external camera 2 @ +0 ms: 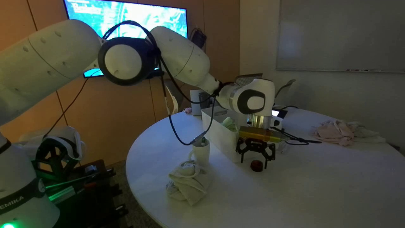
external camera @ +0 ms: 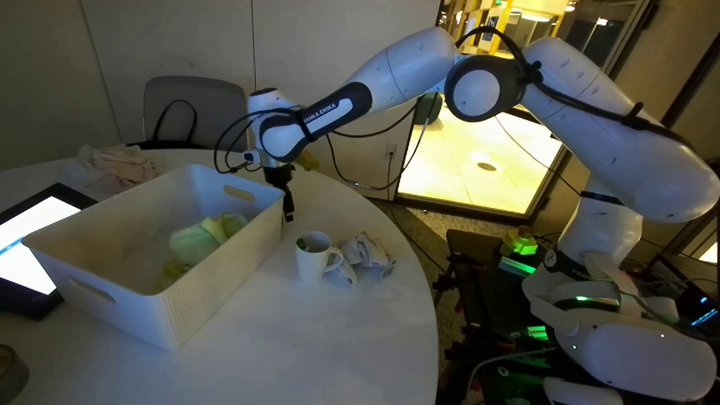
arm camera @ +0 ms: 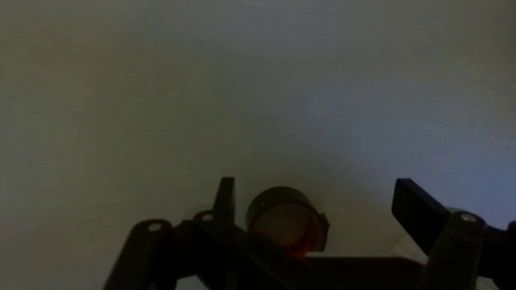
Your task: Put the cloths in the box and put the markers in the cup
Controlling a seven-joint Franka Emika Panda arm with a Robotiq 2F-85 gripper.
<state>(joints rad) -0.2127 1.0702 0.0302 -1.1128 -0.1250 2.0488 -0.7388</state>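
My gripper [arm camera: 315, 181] is open and empty, pointing down over the table beside the box; its spread fingers also show in both exterior views [external camera: 288, 215] [external camera 2: 254, 163]. A white box [external camera: 225, 304] [external camera 2: 218, 136] holds pale green and yellowish cloths [external camera: 197, 242] [external camera 2: 229, 124]. A white cup [external camera: 313, 265] [external camera 2: 202, 153] stands upright beside the box with a green-ended marker [external camera: 302, 244] [external camera 2: 202, 141] in it. A greyish-white crumpled cloth [external camera: 365, 252] [external camera 2: 189, 183] lies next to the cup. A pink cloth [external camera: 121, 167] [external camera 2: 335, 131] and a whitish cloth [external camera 2: 365, 133] lie beyond the box.
A dark reddish ring, like a tape roll [arm camera: 278, 194] [external camera 2: 256, 166], sits on the table below my gripper, nearer the left finger in the wrist view. A lit screen [external camera: 28, 247] stands beside the box. A chair [external camera: 219, 107] is behind the table.
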